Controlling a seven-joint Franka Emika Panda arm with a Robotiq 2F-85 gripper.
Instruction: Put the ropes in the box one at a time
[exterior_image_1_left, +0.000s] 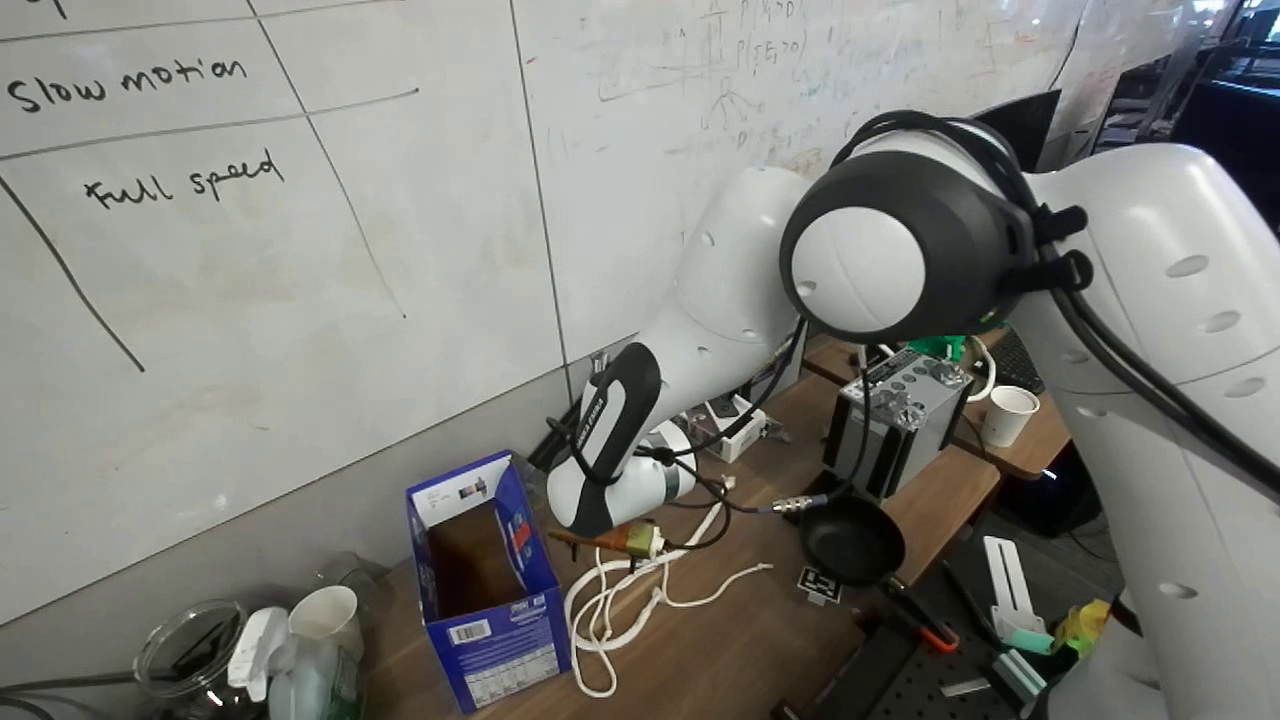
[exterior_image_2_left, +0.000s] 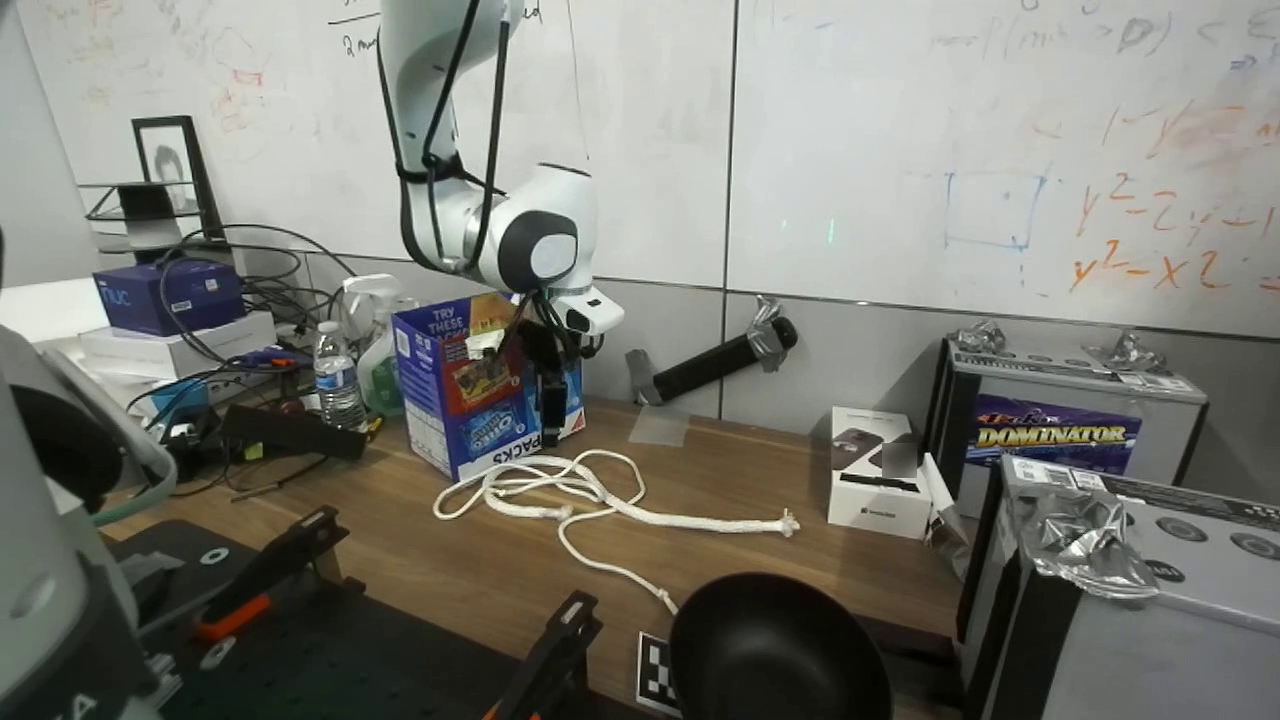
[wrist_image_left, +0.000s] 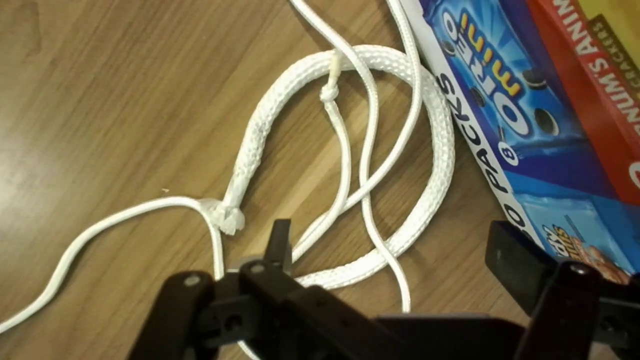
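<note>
At nine o'clock from the box (wrist_image_left: 550, 160) in the wrist view, the ropes (wrist_image_left: 366, 186) lie below the wide-spread claw (wrist_image_left: 390, 245). Expect them light and limp; pinch the thick rope (wrist_image_left: 438, 175) at four o'clock on its loop, clear of thin strands (wrist_image_left: 371, 125).

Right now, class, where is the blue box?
In both exterior views, the blue box stands on the table left of centre, beside the white ropes; in the wrist view it shows at upper right, right of the ropes.
</note>
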